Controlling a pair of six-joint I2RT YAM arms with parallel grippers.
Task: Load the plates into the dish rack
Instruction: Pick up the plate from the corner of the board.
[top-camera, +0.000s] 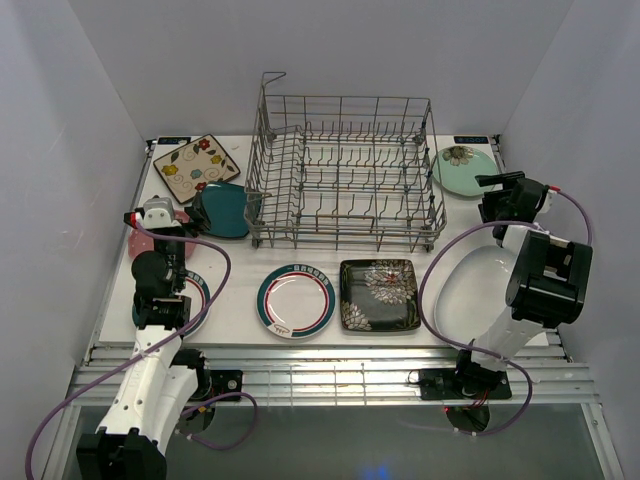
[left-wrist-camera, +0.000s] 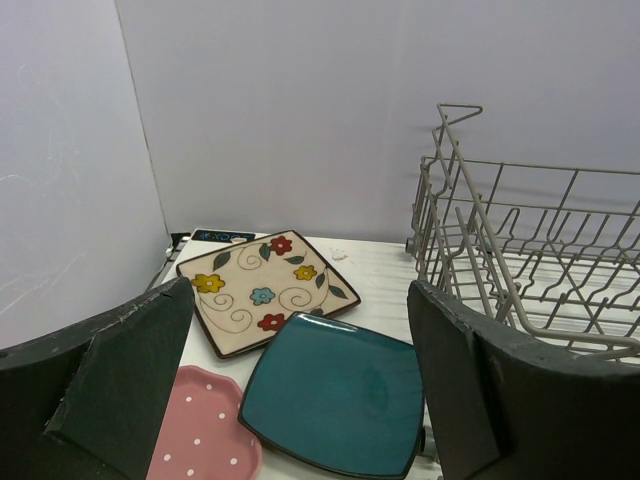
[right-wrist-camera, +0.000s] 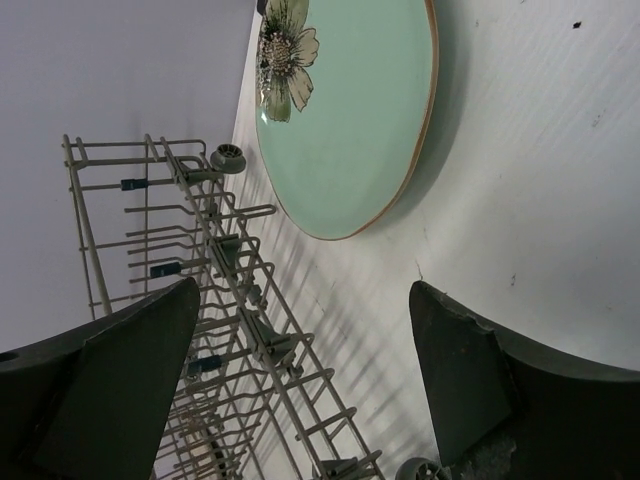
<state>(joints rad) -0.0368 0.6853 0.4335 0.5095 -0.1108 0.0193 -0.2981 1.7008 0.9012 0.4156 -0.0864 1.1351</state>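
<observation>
Dish rack (top-camera: 345, 175) at 12 o'clock on the table, no plates in it, so loading looks unstarted. All plates lie flat outside it:
- plain white plate (top-camera: 468, 288) at 4
- black floral square (top-camera: 378, 294) at 6
- green-rimmed round (top-camera: 296, 301) at 7
- cream floral square (top-camera: 195, 167) and teal square (top-camera: 222, 210) at 10
- mint round (top-camera: 463, 170) at 2
- pink dotted plate (left-wrist-camera: 205, 440) at 9

Left gripper (top-camera: 160, 215) is spread wide and empty above the teal and pink plates. Right gripper (top-camera: 500, 195) is spread and empty beside the mint round.

Eight plates (top-camera: 296, 301), three of them square, one grey wire dish rack (top-camera: 346, 237), two robot arms (top-camera: 545, 275).
</observation>
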